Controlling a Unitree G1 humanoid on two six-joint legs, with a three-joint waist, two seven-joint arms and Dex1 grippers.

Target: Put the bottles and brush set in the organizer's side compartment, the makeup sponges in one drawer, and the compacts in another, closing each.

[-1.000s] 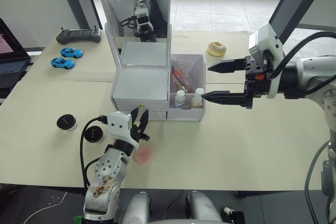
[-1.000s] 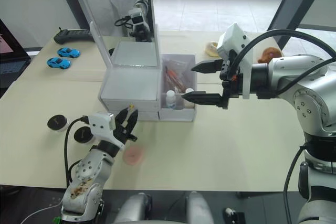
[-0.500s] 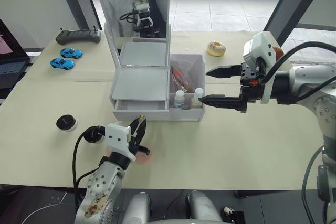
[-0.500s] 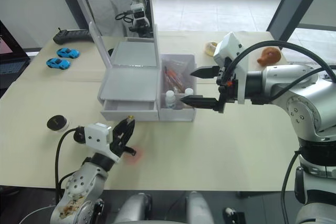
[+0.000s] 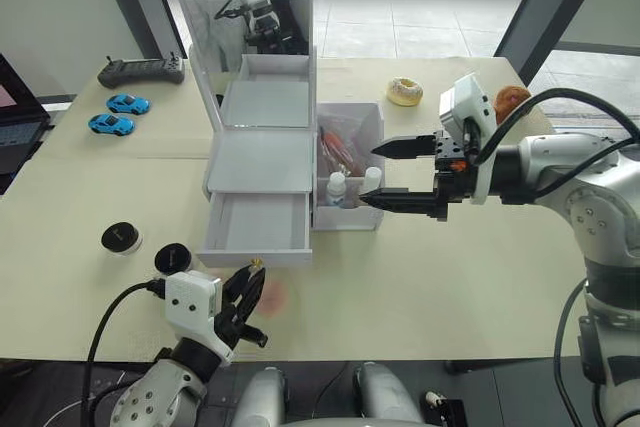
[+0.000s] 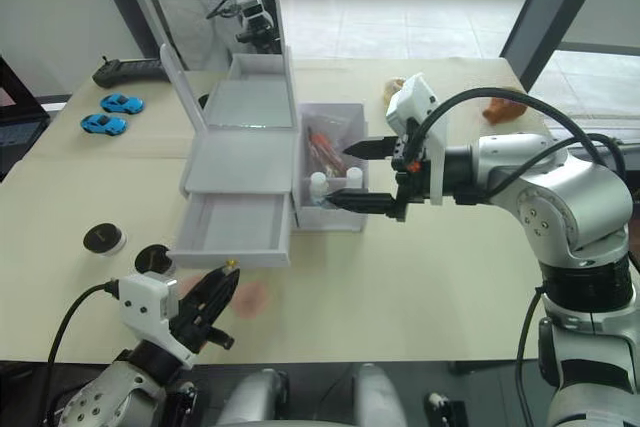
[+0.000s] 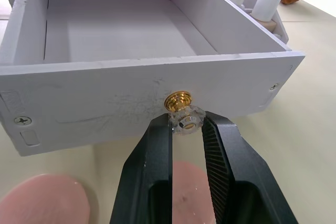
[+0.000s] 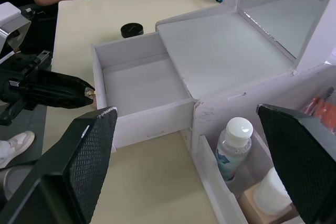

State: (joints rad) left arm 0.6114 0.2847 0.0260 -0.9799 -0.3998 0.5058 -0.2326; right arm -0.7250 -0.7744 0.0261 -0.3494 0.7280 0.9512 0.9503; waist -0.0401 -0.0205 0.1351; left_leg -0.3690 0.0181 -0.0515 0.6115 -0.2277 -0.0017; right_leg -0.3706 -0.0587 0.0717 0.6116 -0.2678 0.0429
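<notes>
Drawer knob [image 7: 182, 113] sits pinched between left fingers [image 7: 152, 153].

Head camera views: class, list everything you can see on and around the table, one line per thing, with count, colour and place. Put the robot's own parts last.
organizer: one, white, mid-table, mirror upright, one drawer pulled open and empty
side compartment: one, translucent white, on the organizer's right
bottles: two, white-capped, standing in the side compartment
brush set: one, clear pouch, in the side compartment behind the bottles
makeup sponges: two, pale pink, on the table in front of the open drawer
compacts: two, black-topped, table's left front
toy cars: two, blue, far left
controller: one, dark grey, far left
doughnut: one, pale, back of the table, right of centre
left gripper: black, closed on the drawer knob
right gripper: black, open, beside the side compartment
</notes>
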